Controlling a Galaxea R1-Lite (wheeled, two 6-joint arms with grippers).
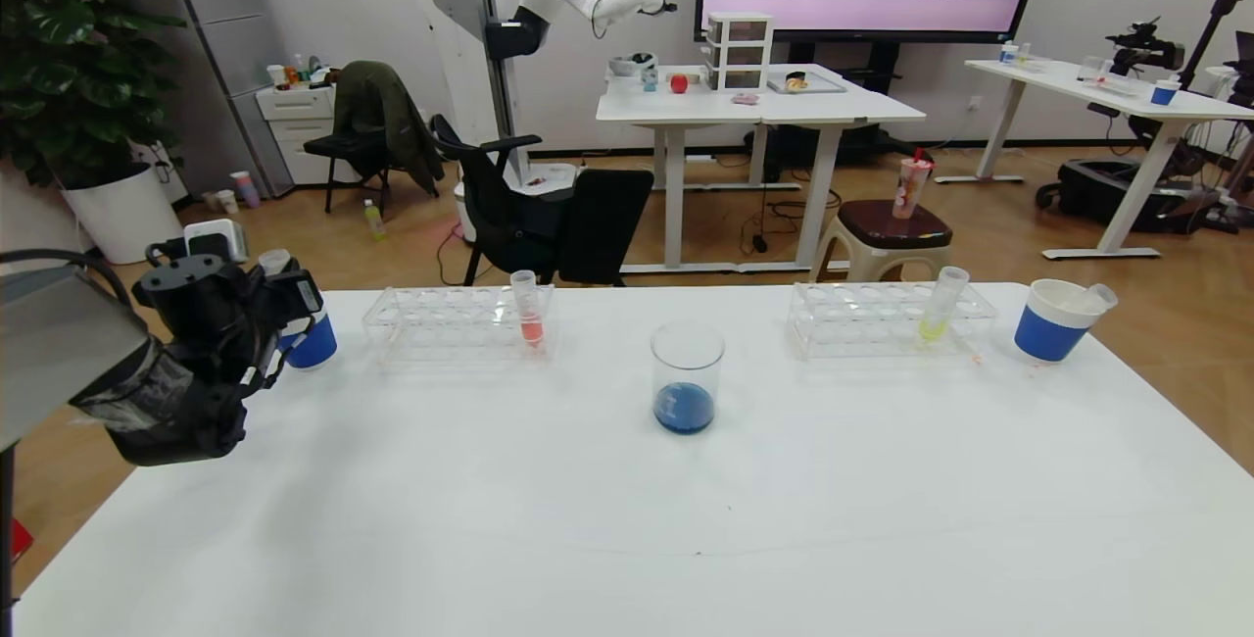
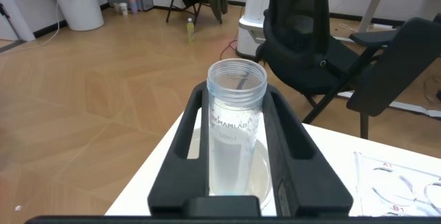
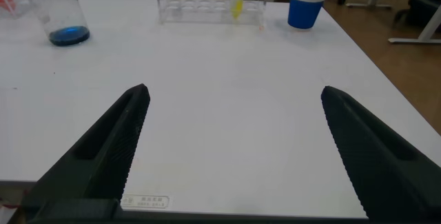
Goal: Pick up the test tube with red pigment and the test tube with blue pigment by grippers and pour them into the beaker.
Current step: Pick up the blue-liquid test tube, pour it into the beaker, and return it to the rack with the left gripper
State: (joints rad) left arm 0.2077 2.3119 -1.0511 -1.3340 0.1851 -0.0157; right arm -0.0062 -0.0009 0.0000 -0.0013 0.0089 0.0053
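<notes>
An emptied clear plastic tube (image 2: pixel 236 124) is being released by the left gripper (image 2: pixel 238 148) jaws, above a blue-banded paper cup (image 1: pixel 312 343); premature release could tip it. The right gripper (image 3: pixel 231 124) jaws are released.

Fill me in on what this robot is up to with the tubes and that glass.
The left gripper is letting go of an empty-looking clear tube over a blue-banded paper cup at the table's left edge. The beaker in the middle already holds dark blue liquid. A tube with reddish liquid stands in the left rack, and a yellow-green one in the right rack. The right gripper hangs open above the bare table.
</notes>
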